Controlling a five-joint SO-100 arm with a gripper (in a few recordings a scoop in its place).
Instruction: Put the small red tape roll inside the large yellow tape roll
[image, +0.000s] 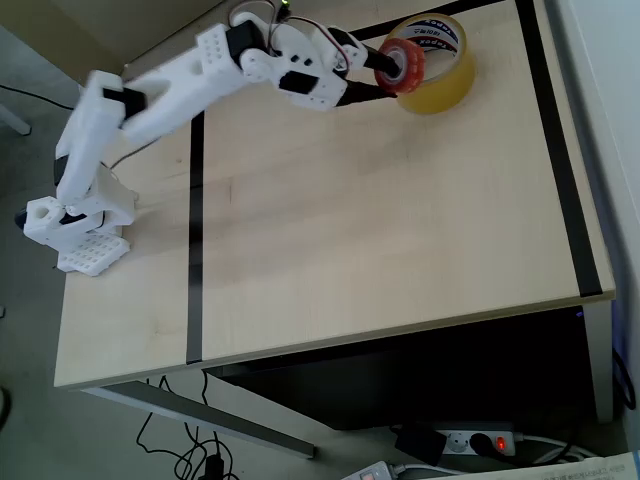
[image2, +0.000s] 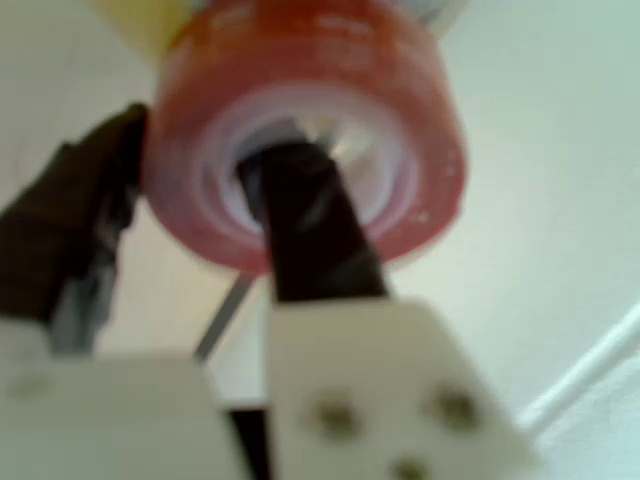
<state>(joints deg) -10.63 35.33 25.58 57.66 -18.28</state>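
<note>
My claw (image: 385, 72) is clenched on the small red tape roll (image: 405, 66): in the wrist view one dark finger (image2: 310, 225) goes through the pale core of the roll (image2: 305, 135) and the other dark finger (image2: 70, 220) stands outside its wall at 9 o'clock. In the overhead view the red roll hangs at the rim of the large yellow tape roll (image: 445, 85), on its 9 o'clock side, partly over the opening; I cannot tell if the two touch. The yellow roll lies flat near the 1 o'clock corner of the bench (image: 380, 240), which is pale wood with black tape lines (image: 195, 240) that run along its left, far and right parts. My white arm (image: 190, 85) reaches from its base (image: 80, 225) at the 9 o'clock edge. Under the bench front, at 5 o'clock, a power strip (image: 478, 440) with a red light lies on the grey floor (image: 30, 420) among dark cables (image: 180, 450).
</note>
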